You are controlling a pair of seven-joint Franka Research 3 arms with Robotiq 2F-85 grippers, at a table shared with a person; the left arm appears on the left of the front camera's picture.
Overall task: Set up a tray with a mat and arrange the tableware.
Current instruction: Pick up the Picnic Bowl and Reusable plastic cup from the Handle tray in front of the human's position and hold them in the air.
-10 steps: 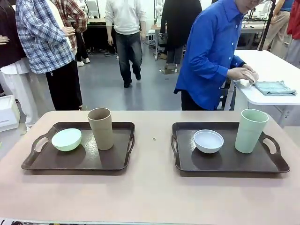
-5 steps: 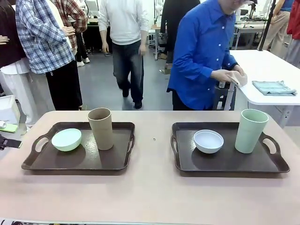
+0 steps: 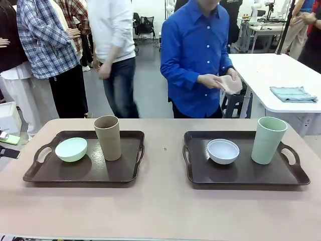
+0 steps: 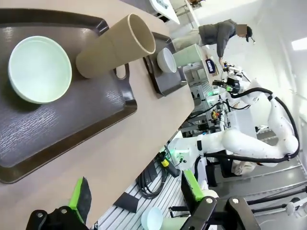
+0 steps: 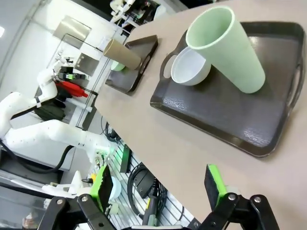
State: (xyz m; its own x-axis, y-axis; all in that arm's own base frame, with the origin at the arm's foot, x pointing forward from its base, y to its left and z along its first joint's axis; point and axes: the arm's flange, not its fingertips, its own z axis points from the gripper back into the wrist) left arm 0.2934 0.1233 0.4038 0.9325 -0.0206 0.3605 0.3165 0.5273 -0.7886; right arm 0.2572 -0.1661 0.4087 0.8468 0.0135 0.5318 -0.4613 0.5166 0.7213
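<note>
Two dark brown trays lie on the tan table. The left tray (image 3: 90, 170) holds a mint green bowl (image 3: 70, 149) and a tan-brown cup (image 3: 108, 137). On the right tray (image 3: 241, 173) stand a pale blue-white bowl (image 3: 223, 151) and a pale green cup (image 3: 269, 140). Behind the table a person in a blue shirt holds a folded pale pink mat (image 3: 229, 84) in both hands. My left gripper (image 4: 136, 194) is open and empty, off the table's edge near the left tray (image 4: 72, 120). My right gripper (image 5: 158, 187) is also open and empty, off the edge near the right tray (image 5: 230, 120).
A folded teal cloth (image 3: 293, 94) lies on a white side table (image 3: 266, 65) at the back right. Several people stand or walk behind the table. Bare tabletop runs between the trays and along the near edge (image 3: 160, 211).
The person in blue turned from the white side table towards my table, carrying the pink mat. A gripper tip came into the front view's left edge. The tableware stayed put.
</note>
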